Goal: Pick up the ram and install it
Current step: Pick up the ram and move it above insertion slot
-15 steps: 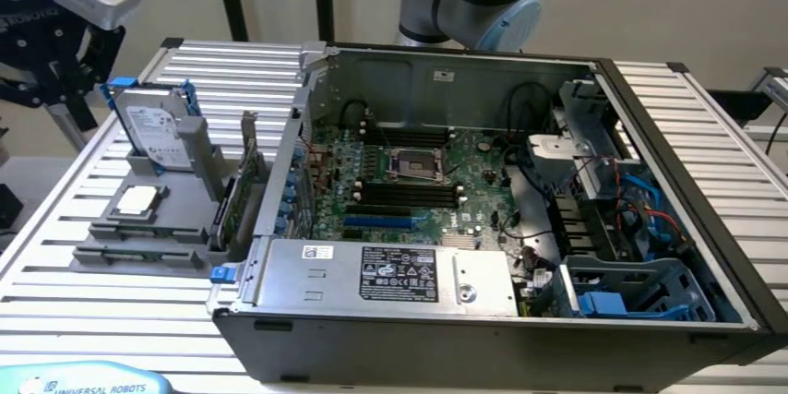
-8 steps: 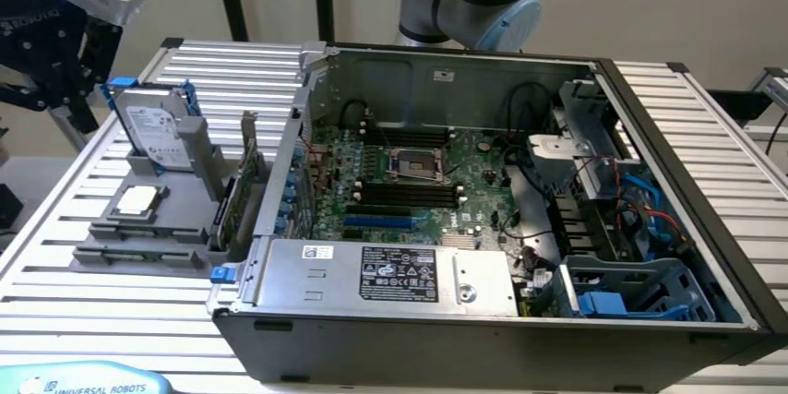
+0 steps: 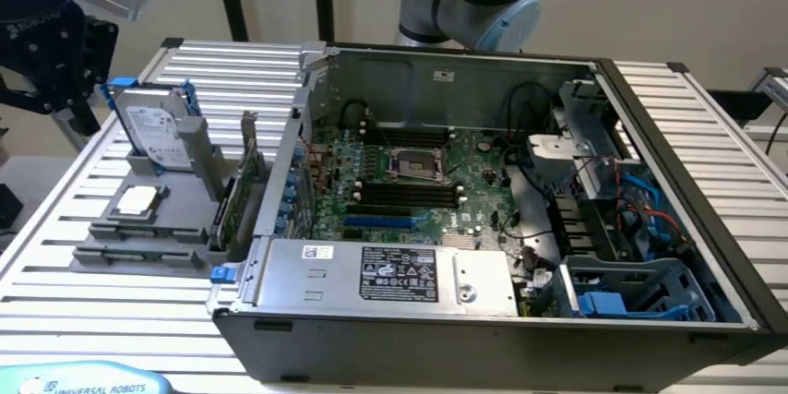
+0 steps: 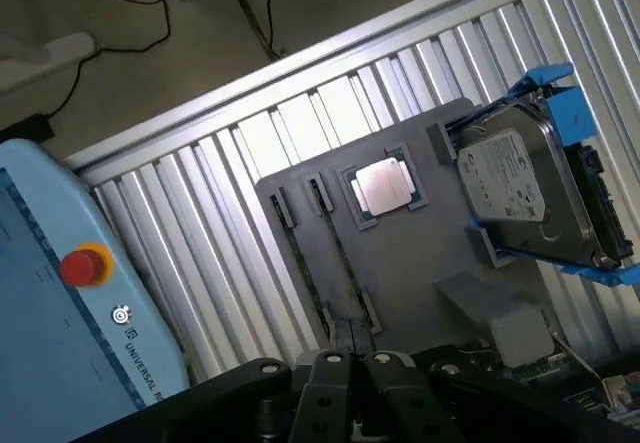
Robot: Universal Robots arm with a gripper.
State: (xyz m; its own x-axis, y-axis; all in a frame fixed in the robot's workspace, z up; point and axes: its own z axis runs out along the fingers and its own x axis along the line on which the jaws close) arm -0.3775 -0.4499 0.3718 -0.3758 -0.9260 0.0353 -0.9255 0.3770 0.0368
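Observation:
The ram (image 3: 138, 254) is a thin green stick standing on edge in the front slot of the grey holder (image 3: 173, 193), at the exterior view's left. In the wrist view the ram (image 4: 338, 258) appears edge-on as a narrow line between the holder's clips. My gripper (image 3: 77, 117) hangs above and behind the holder, apart from it. Its fingers (image 4: 330, 368) are shut together with nothing between them. The open computer case (image 3: 493, 320) holds the motherboard, whose black memory slots (image 3: 407, 193) lie above and below the processor socket.
The holder also carries a hard drive in a blue frame (image 3: 158, 131), a silver processor chip (image 3: 136, 200) and an upright green expansion card (image 3: 244, 186). A power supply (image 3: 388, 274) fills the case front. A blue teach pendant with a red button (image 4: 85, 266) lies nearby.

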